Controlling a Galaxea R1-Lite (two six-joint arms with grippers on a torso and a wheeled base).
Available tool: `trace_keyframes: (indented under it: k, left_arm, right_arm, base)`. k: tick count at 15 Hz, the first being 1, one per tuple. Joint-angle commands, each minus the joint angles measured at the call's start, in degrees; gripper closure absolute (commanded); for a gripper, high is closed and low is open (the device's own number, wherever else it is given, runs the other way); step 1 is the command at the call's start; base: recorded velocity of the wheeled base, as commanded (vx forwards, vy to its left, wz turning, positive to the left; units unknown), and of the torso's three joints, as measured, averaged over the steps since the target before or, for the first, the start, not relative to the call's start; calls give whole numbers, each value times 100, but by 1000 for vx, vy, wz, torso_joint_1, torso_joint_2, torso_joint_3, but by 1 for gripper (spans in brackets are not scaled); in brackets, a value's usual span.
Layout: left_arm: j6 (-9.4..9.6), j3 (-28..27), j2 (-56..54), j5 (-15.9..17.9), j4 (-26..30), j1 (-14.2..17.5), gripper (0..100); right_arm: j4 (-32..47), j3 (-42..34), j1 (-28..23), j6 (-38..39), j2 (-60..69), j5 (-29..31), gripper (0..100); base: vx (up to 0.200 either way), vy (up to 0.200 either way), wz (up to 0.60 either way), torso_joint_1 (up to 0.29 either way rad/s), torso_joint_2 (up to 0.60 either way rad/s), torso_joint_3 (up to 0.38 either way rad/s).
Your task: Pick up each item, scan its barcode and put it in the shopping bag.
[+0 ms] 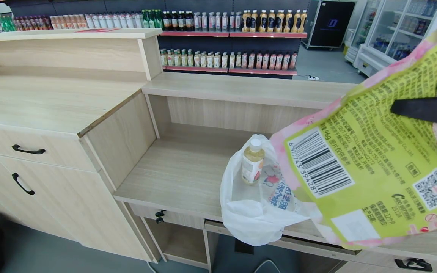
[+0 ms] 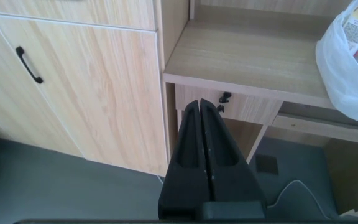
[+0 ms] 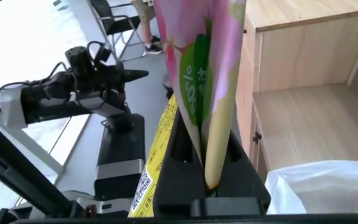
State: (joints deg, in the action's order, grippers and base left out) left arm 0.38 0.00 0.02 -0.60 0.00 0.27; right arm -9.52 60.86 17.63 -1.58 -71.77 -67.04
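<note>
The head camera looks forward and down on the pale wooden counter [image 1: 180,170], with the pink-and-green snack pouch [image 1: 374,163] close to its lens. Each wrist camera looks along its pincer: the left pincer [image 2: 199,104] low, facing the counter front; the right pincer [image 3: 207,168] gripping the pouch. All three views share the white plastic shopping bag [image 1: 249,212].

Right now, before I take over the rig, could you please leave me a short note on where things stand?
Left gripper: fingers shut, holding nothing, low in front of the counter.
Right gripper: shut on the snack pouch, which is held up with its barcode facing the head camera.
Shopping bag: open at the counter's front edge, with a bottle standing upright inside.
Done: the bottle is bagged and the pouch is picked up.
Left: I cannot tell whether the pouch's scan has registered. After that, it goes into the bag.
</note>
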Motion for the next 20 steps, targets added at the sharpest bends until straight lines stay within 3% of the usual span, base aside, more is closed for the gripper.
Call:
trace_keyframes:
  k: [1,7,12,20]
  left_arm:
    - [-3,0,-2,-2,0,0,100]
    - [-3,0,-2,-2,0,0,100]
    - [-3,0,-2,-2,0,0,100]
    - [-3,0,-2,-2,0,0,100]
  right_arm:
    - [135,199,241,62,31,-2,100]
    - [293,454,391,62,14,50,100]
    - [1189,577,698,484,233,463,100]
    - [1260,1078,935,554,-13,841,100]
  base:
    - [0,0,0,0,0,0]
    - [0,0,0,0,0,0]
    - [0,0,0,0,0,0]
    - [0,0,0,0,0,0]
